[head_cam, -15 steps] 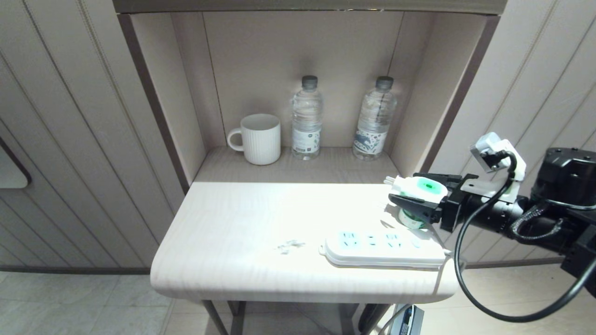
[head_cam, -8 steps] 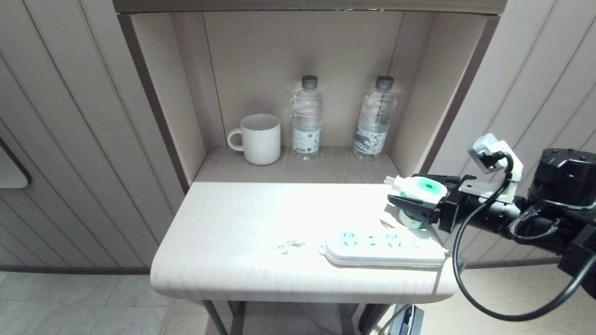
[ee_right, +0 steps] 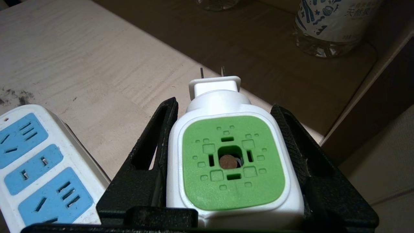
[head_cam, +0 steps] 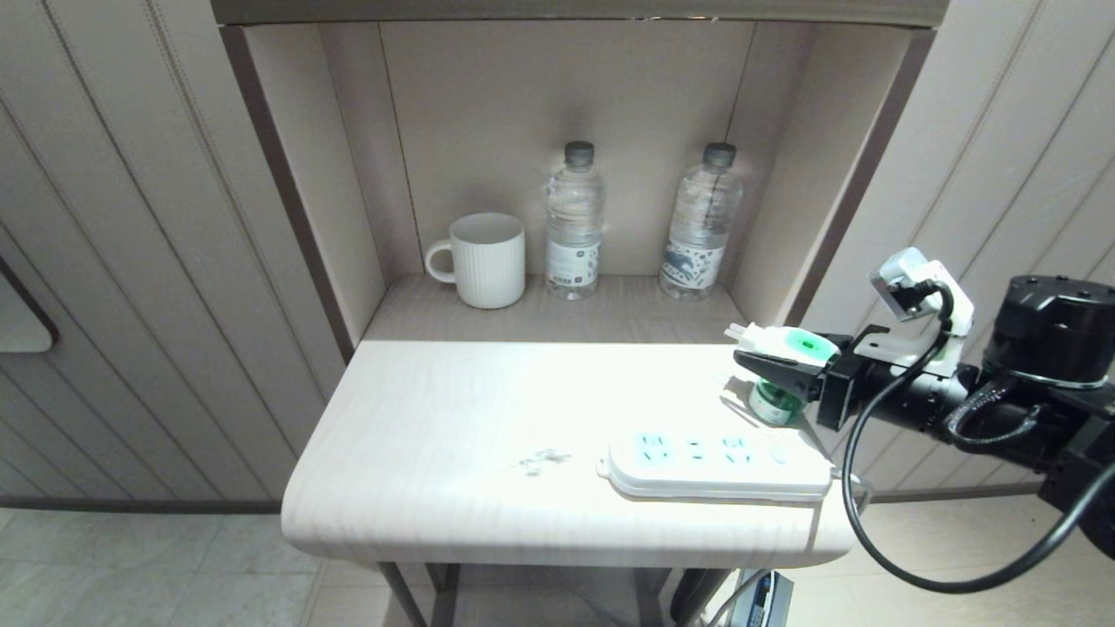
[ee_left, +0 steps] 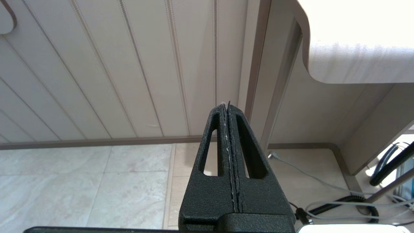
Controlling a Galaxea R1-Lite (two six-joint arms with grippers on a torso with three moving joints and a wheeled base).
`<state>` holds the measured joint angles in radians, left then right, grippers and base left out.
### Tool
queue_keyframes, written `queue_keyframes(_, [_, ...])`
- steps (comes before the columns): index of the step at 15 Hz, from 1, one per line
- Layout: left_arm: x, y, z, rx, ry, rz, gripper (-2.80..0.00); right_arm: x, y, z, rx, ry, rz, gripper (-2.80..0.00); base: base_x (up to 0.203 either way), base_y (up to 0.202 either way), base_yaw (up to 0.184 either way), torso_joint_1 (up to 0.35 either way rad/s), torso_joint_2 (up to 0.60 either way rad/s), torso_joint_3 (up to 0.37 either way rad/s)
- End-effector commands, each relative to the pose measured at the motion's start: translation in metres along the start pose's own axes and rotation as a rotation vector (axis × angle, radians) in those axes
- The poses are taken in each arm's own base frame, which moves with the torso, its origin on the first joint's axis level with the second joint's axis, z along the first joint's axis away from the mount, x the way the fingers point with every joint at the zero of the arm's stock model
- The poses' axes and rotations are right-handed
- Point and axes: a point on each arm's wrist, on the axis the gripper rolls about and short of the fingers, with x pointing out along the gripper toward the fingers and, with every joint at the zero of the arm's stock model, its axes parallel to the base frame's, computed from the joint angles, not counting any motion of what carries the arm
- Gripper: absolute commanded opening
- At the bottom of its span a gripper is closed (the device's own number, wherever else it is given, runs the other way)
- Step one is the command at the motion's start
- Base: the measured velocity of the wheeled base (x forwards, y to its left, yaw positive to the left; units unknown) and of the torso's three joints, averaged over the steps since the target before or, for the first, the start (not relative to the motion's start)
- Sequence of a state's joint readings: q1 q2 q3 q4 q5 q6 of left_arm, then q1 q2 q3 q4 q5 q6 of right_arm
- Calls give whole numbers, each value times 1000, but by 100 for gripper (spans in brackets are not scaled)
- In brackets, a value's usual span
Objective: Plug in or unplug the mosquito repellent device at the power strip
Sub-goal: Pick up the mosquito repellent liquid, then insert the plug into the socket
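The mosquito repellent device, white with a green top and a small green bottle beneath, is at the table's right edge, just behind the power strip. My right gripper reaches in level from the right, shut on the device's white body with a finger against each side. Its two prongs point away from the wrist, free of any socket. The strip's blue sockets lie empty beside the gripper. My left gripper hangs shut and empty, low beside the table.
A white mug and two water bottles stand in the niche behind the table. The niche's right wall is close to my right arm. A black cable loops off the right wrist past the table edge.
The right jaws have stayed shut on the device's sides. The device now sits slightly higher and tilted. The strip has not moved.
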<state>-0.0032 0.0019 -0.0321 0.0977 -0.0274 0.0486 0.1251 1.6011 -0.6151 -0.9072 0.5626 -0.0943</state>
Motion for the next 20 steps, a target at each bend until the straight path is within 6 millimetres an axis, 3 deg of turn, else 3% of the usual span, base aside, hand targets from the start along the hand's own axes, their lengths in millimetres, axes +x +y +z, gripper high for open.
queue_keyframes(1, [0,0,0,0,1,0,-280,0,0,0,-2,-2,4,-280,0,0,0,0,0,0])
queue_keyframes(6, [0,0,0,0,2,0,-280,-1,1,4,-4,-13,-4,-280,0,0,0,0,0,0])
queue_keyframes(8, [0,0,0,0,0,0,-280,-1,-2,16,-14,-47,-46,-280,0,0,0,0,0,0])
queue_keyframes(10, [0,0,0,0,2,0,-280,-8,1,41,-1,-119,-86,-280,0,0,0,0,0,0])
queue_keyframes(13, [0,0,0,0,0,0,-280,-18,15,61,16,-125,-92,-280,0,0,0,0,0,0])
queue_keyframes(20, [0,0,0,1,0,-1,-280,-50,39,78,90,6,-83,-280,0,0,0,0,0,0])
